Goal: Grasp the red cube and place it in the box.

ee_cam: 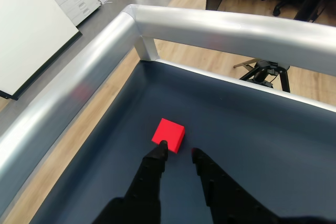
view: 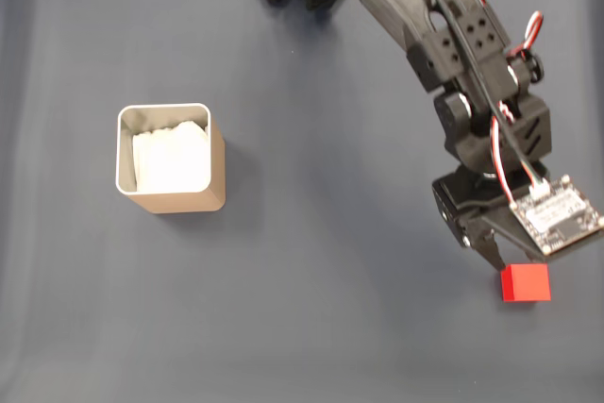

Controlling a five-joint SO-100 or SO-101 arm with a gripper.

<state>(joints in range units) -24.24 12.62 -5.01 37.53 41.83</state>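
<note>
Wrist view: the black two-finger hand (ee_cam: 178, 153) hovers with fingers parted, tips right at the small bright red cube (ee_cam: 169, 134) on the dark blue tabletop (ee_cam: 252, 129). Fixed view, lower right: cube (view: 525, 282) below the hand (view: 495, 257); tan square metal-rimmed box (view: 175, 159) well apart, left.
</note>
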